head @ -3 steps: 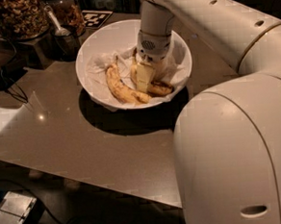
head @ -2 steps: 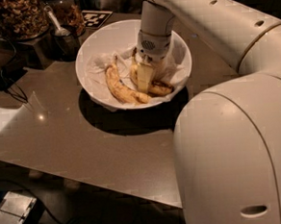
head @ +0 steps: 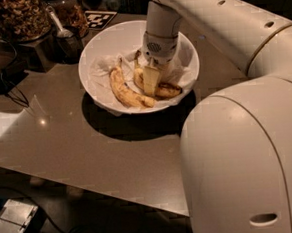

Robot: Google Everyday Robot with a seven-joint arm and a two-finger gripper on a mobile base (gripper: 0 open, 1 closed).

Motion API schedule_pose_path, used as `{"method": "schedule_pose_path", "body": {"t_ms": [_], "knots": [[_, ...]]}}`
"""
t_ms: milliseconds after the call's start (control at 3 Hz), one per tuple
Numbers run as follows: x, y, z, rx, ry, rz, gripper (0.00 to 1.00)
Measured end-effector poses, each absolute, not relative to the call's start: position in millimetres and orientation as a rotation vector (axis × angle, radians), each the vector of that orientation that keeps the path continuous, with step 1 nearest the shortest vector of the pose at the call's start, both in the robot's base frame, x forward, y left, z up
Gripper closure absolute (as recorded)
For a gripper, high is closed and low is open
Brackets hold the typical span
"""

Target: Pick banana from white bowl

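The white bowl stands on the brown table and is lined with crumpled white paper. Two bananas lie in it. The banana, deeper yellow with a dark brown blotched end, lies right of centre, partly hidden under my gripper. A paler, slimmer banana lies to its left. My gripper reaches straight down into the bowl from the white arm and sits on the deeper-yellow banana, close beside the paler one.
Glass jars of granola and a dark container with a metal scoop stand at the back left. A black-and-white marker tag lies behind the bowl. The arm's large white body fills the right foreground. The table's front edge runs lower left.
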State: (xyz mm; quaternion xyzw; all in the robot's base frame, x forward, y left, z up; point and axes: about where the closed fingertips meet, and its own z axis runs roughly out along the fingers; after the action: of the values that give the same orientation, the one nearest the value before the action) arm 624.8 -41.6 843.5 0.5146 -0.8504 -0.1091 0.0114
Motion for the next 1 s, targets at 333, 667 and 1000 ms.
{"method": "schedule_pose_path", "body": {"t_ms": [333, 667, 1000], "knots": [[617, -53, 862, 1.708, -2.702, -0.384, 1.00], [592, -77, 901, 1.849, -2.746, -0.481, 1.00], [566, -96, 931, 1.963, -2.754, -0.541, 1.00]]}}
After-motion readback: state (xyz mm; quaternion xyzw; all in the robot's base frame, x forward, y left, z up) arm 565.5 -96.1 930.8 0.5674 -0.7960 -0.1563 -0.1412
